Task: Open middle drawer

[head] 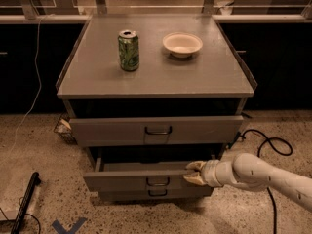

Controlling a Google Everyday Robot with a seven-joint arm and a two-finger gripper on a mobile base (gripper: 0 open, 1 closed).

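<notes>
Three drawers in the cabinet (156,77), and the one that matters is the middle drawer (122,180), the low flat front under the big top drawer (107,130) and above the little bottom drawer (122,195). It sits partway out of the cabinet, with a strip of its shallow tray showing behind the front.

The gripper (194,173) is at the right side of that front, off to the right of the loop handle (157,182), not on it. As far as I can tell it's shut on nothing, just in front of the drawer. The arm (263,175) comes in low from the cabinet's right.

My read is that the pull is over: the drawer is partly out, but it isn't fully open. The next move is to back the gripper away, leaving the drawer as it is.

On top of the cabinet are a green can (128,50) and a bowl (182,44), well apart from the action.
</notes>
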